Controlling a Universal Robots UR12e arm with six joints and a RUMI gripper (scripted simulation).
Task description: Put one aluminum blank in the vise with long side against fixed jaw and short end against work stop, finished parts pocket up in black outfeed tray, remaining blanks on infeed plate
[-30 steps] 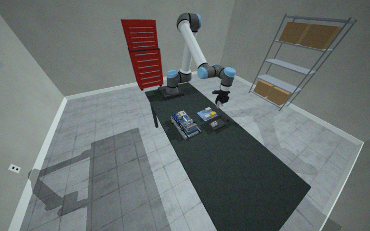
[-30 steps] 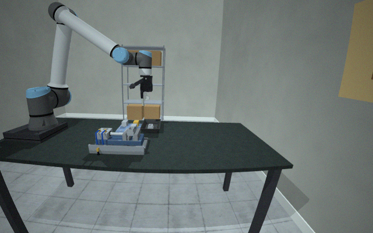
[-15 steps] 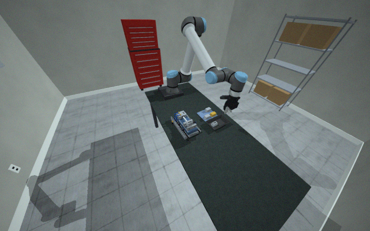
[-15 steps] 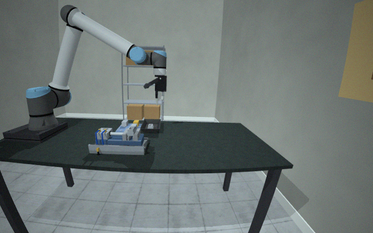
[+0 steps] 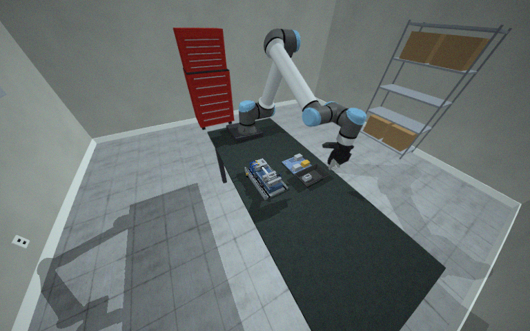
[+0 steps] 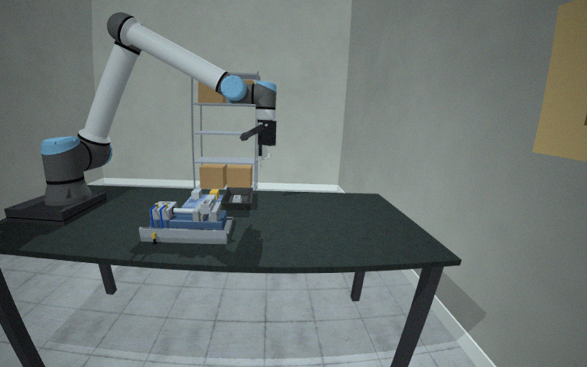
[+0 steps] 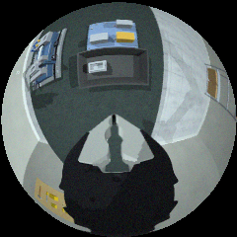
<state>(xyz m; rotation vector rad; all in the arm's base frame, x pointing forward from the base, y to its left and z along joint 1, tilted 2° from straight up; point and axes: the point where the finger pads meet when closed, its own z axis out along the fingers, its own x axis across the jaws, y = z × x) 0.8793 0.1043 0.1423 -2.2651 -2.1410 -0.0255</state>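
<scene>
My gripper (image 5: 333, 165) is shut and empty. It hangs high above the table's right edge, beyond the black outfeed tray (image 5: 311, 174); it also shows in the exterior view (image 6: 264, 154) and the wrist view (image 7: 114, 118). The tray (image 7: 113, 69) holds one finished part (image 7: 97, 66) with its pocket up. The blue infeed plate (image 7: 113, 36) carries two gray blanks (image 7: 100, 39) (image 7: 124, 23) and a yellow brass blank (image 7: 125, 36). The vise (image 5: 266, 177) stands left of the plate, and a gray block lies between its jaws (image 5: 267, 171).
A metal shelf rack (image 5: 426, 83) with cardboard boxes stands right of the table. A red tool cabinet (image 5: 204, 76) stands behind the arm's base (image 5: 245, 130). The table's near half (image 5: 344, 249) stretches toward the camera.
</scene>
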